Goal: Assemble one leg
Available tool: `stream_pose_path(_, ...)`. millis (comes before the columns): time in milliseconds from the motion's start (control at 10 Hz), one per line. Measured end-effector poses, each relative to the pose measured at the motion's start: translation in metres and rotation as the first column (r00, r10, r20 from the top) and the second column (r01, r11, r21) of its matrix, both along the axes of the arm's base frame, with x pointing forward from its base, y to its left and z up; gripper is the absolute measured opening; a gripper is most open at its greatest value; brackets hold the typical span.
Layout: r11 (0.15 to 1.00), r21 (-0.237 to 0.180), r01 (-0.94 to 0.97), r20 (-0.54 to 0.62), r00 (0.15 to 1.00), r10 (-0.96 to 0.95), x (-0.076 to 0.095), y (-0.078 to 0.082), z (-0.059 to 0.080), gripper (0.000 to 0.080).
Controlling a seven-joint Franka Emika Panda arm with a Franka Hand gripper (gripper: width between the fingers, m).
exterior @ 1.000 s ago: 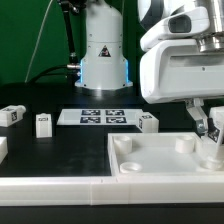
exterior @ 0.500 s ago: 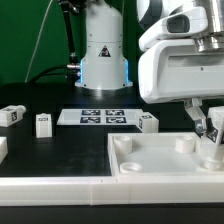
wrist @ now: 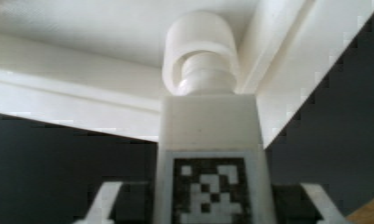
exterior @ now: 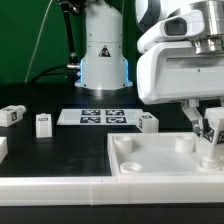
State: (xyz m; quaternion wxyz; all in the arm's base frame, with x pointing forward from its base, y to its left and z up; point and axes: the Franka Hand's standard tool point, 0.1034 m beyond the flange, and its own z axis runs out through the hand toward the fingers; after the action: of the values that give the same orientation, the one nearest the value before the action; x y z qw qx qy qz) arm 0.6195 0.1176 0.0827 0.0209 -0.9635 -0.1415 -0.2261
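The gripper is holding the leg upright over the near corner of the big white panel, at the exterior view's right. Its jaws are standing partly closed, clamped on the block's sides. In the wrist view one of the fingers is showing on each side of the leg, with the black-and-white tag facing the camera and the rounded peg end pointing at the panel's raised rim.

Very little is changing over the last second. The arm's white housing is edging slightly toward the exterior view's left, and the gripper and leg are going with it. The grip is staying the same, neither widening nor tightening, and the leg is remaining at the same corner. I take that to mean the carrying is over and the arm is making fine adjustments, lining the peg up with the corner socket or working it in. Whether the peg is already sitting in the socket I cannot tell, since the gripper is hiding the joint.

Three other legs are lying untouched on the black table, well apart from the gripper, near the marker board.
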Motion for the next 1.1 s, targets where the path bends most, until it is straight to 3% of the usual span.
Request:
stream_pose_path(400,1.000,0.015,0.010,0.047,0.999,-0.011,0.000,0.001,-0.013,0.0291)
stream_pose_path(700,0.999,0.039,0.034,0.142,0.989,-0.039,0.002,0.002,-0.014,0.0291)
stream_pose_path(1000,0.999,0.037,0.032,0.138,0.990,-0.037,0.003,0.001,-0.015,0.0291)
stream_pose_path(1100,0.999,0.037,0.035,0.137,0.990,-0.040,0.003,0.001,-0.016,0.0470)
